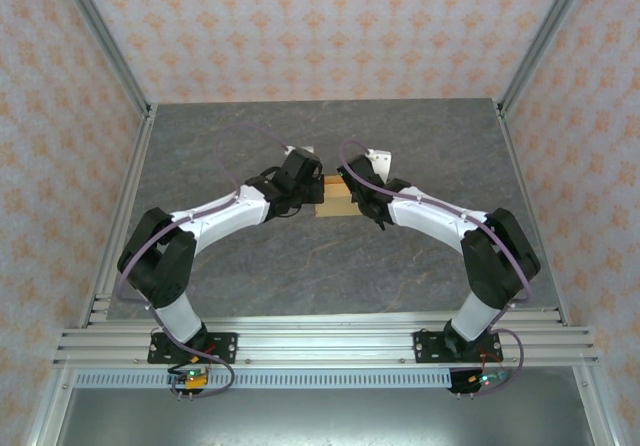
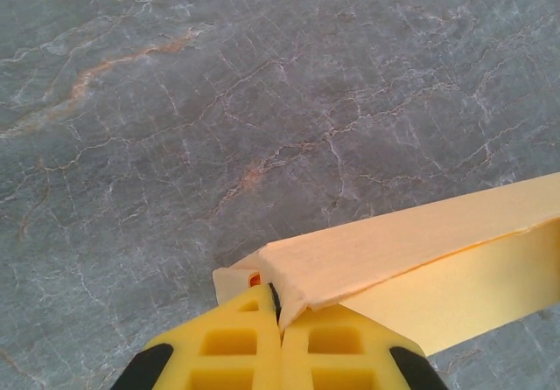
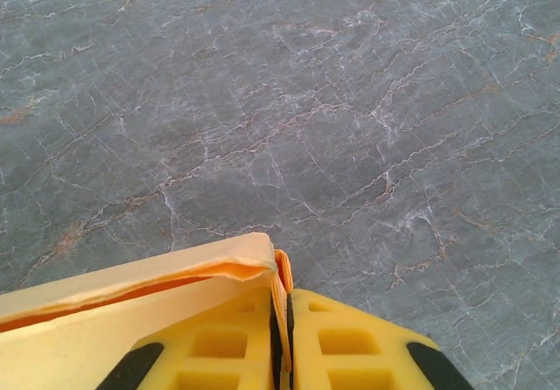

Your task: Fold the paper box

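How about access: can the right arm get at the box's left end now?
Probably not. The right fingers are shut on the box's right end, and the left fingers pinch the left end, so that spot looks taken.

The paper box [image 1: 333, 204] lies at the middle of the bench [image 1: 300, 266], between the 2 hands. The left hand [image 2: 280, 314] is clamped on the box's left end and the right hand [image 3: 284, 307] on its right end. Bare bench lies beyond both hands, and the 2 arms reach in from the near edge.
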Robot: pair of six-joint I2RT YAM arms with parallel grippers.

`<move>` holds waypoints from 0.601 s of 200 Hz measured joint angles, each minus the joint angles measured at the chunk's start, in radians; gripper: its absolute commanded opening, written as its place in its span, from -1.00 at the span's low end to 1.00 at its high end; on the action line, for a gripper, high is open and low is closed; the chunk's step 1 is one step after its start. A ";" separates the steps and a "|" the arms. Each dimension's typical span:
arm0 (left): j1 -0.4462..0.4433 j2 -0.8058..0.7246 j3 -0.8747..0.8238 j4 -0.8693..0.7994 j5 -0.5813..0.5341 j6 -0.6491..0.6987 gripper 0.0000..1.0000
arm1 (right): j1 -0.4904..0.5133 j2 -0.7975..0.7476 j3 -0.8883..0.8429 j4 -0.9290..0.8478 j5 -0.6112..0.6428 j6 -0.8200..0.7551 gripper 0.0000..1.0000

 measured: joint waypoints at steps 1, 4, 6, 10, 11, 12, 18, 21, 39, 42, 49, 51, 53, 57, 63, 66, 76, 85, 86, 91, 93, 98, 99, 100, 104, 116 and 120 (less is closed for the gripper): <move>0.000 0.000 -0.001 0.001 -0.001 0.000 -1.00 | 0.000 0.000 0.000 0.000 0.000 0.000 -0.77; -0.004 -0.002 -0.007 0.008 -0.006 0.000 -1.00 | 0.000 0.000 0.000 0.000 0.000 0.000 -0.77; -0.005 -0.004 -0.010 0.013 -0.011 0.000 -1.00 | 0.000 0.000 0.000 0.000 0.000 0.000 -0.77; -0.007 -0.005 -0.017 0.021 -0.016 0.000 -1.00 | 0.000 0.000 0.000 0.000 0.000 0.000 -0.77; -0.009 -0.006 -0.020 0.026 -0.018 0.000 -1.00 | 0.000 0.000 0.000 0.000 0.000 0.000 -0.77; -0.010 -0.006 -0.021 0.027 -0.020 0.000 -1.00 | 0.000 0.000 0.000 0.000 0.000 0.000 -0.77; -0.013 -0.009 -0.033 0.043 -0.029 0.000 -1.00 | 0.000 0.000 0.000 0.000 0.000 0.000 -0.77; -0.016 -0.010 -0.039 0.051 -0.035 0.000 -1.00 | 0.000 0.000 0.000 0.000 0.000 0.000 -0.77; -0.032 -0.025 -0.088 0.118 -0.072 0.000 -1.00 | 0.000 0.000 0.000 0.000 0.000 0.000 -0.74; -0.035 -0.027 -0.097 0.128 -0.077 0.000 -1.00 | 0.000 0.000 0.000 0.000 0.000 0.000 -0.73; -0.043 -0.034 -0.117 0.156 -0.095 0.000 -1.00 | 0.000 0.000 0.000 0.000 0.002 0.000 -0.68; -0.045 -0.035 -0.124 0.164 -0.099 0.000 -1.00 | 0.000 0.000 0.000 0.000 0.002 0.001 -0.67; -0.046 -0.037 -0.130 0.173 -0.104 0.000 -1.00 | 0.000 0.000 0.000 0.000 0.003 0.001 -0.65; -0.050 -0.039 -0.141 0.188 -0.114 0.000 -1.00 | 0.000 0.000 -0.001 0.000 0.003 0.003 -0.64; -0.055 -0.042 -0.156 0.212 -0.126 -0.001 -1.00 | 0.000 0.000 -0.001 -0.001 0.004 0.007 -0.62; -0.057 -0.042 -0.161 0.222 -0.132 -0.001 -1.00 | 0.000 -0.001 -0.001 -0.001 0.005 0.006 -0.61; -0.060 -0.041 -0.176 0.253 -0.149 -0.001 -1.00 | 0.000 -0.005 -0.003 -0.001 0.005 0.008 -0.56; -0.061 -0.041 -0.184 0.272 -0.160 0.000 -1.00 | 0.000 -0.012 -0.008 -0.001 0.003 0.011 -0.48; -0.061 -0.041 -0.185 0.273 -0.161 0.000 -1.00 | 0.000 -0.012 -0.008 -0.001 0.003 0.010 -0.47; -0.062 -0.041 -0.188 0.280 -0.169 0.000 -1.00 | 0.000 -0.019 -0.012 -0.002 0.002 0.015 -0.43; -0.063 -0.041 -0.189 0.283 -0.172 0.000 -1.00 | 0.000 -0.022 -0.014 -0.002 0.002 0.012 -0.42; -0.063 -0.041 -0.191 0.286 -0.179 0.000 -1.00 | 0.000 -0.030 -0.018 -0.003 -0.001 0.017 -0.39; -0.063 -0.041 -0.191 0.287 -0.180 0.000 -1.00 | 0.000 -0.031 -0.018 -0.003 -0.001 0.015 -0.38; -0.063 -0.041 -0.191 0.287 -0.181 -0.001 -1.00 | 0.000 -0.033 -0.019 -0.005 -0.002 0.013 -0.38; -0.063 -0.041 -0.192 0.289 -0.187 0.000 -1.00 | 0.000 -0.040 -0.023 -0.005 -0.004 0.019 -0.35; -0.063 -0.038 -0.197 0.296 -0.205 0.000 -1.00 | 0.000 -0.064 -0.033 -0.005 -0.018 0.019 -0.28; -0.063 -0.036 -0.197 0.299 -0.211 0.000 -1.00 | 0.000 -0.074 -0.037 -0.005 -0.024 0.019 -0.25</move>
